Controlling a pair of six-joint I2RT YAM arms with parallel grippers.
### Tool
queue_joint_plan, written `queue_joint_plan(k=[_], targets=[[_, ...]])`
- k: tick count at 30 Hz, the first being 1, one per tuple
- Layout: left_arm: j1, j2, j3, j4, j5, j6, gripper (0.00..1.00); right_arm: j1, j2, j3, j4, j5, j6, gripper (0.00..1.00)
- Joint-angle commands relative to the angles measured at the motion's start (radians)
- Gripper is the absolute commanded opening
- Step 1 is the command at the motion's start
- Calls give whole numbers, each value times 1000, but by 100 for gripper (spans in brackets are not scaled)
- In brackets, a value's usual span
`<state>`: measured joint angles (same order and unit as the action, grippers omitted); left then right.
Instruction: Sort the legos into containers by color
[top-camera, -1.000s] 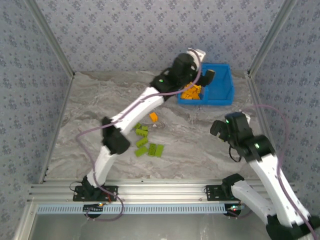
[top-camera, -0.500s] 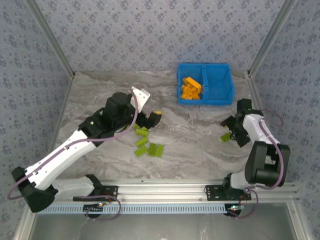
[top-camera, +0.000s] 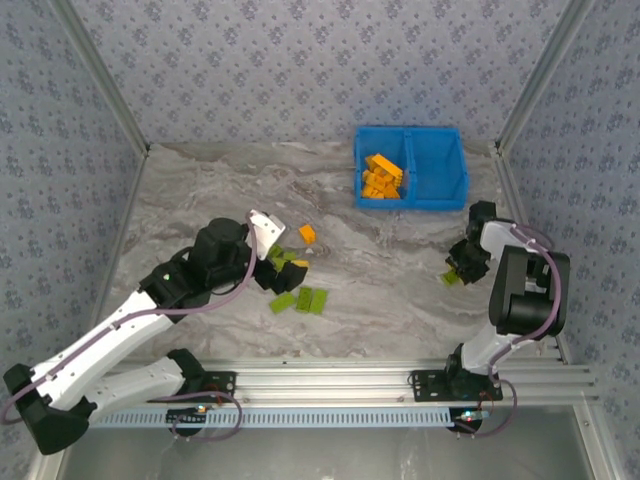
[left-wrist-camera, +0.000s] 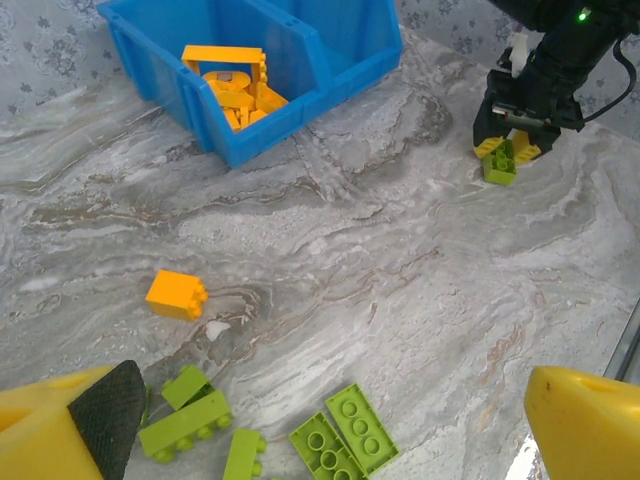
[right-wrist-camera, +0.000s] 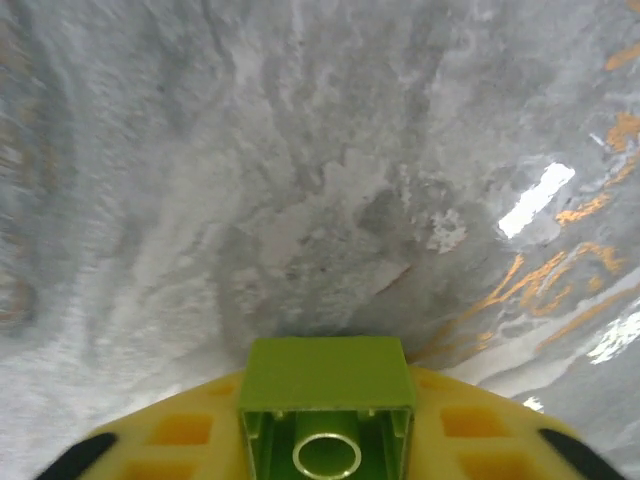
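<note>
An olive-green brick (right-wrist-camera: 327, 400) was gripped in the closed right jaws, down at the tabletop (top-camera: 400, 290) near the blue bin (top-camera: 437, 165), whose left compartment was stocked with orange bricks (top-camera: 381, 176). More green bricks (top-camera: 303, 299) and one loose orange brick (top-camera: 307, 234) were scattered mid-tabletop, below the left jaws, which were held wide apart.

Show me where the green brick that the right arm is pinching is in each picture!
Top external: the green brick is at the table's right side, below the blue bin, pinched by the right gripper.
Left wrist: upper right, under that gripper, right of the bin.
Right wrist: bottom middle, close up between the yellow fingers.
Shared landmark: the grey marbled table.
</note>
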<state>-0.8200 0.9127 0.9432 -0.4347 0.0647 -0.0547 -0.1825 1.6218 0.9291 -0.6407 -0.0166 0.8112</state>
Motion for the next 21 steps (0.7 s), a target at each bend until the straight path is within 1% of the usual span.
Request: queue_joint_plan(k=[1,3,5,7,9,12,15,17,19,21], targets=[[-2,-36,12,-7,-39,-10,99,37,-130,21,17,12,8,23],[-2,-45,18,-17,-63,-5,99,108,-189,72,-4,62,4,23],[-2,-53,24,-28,-81,-3,99,194,-213,145,-13,147,-9,24],[-2,-61,26,-39,-93,-7,99,267,-199,237,10,242,-31,25],[-2,-67,26,-53,-99,-19,99,295,-148,338,57,314,-65,26],[-2,-76,27,-86,-103,-52,99,287,11,508,78,388,-132,27],[-1,-102,32,-128,-110,-91,99,268,223,725,11,423,-211,27],[-1,-134,22,-145,-123,-117,99,257,353,873,-37,420,-255,29],[-2,-179,1,-149,-140,-139,99,245,476,1011,-106,403,-279,33],[-2,-220,-22,-148,-158,-156,99,235,557,1107,-140,365,-298,39]])
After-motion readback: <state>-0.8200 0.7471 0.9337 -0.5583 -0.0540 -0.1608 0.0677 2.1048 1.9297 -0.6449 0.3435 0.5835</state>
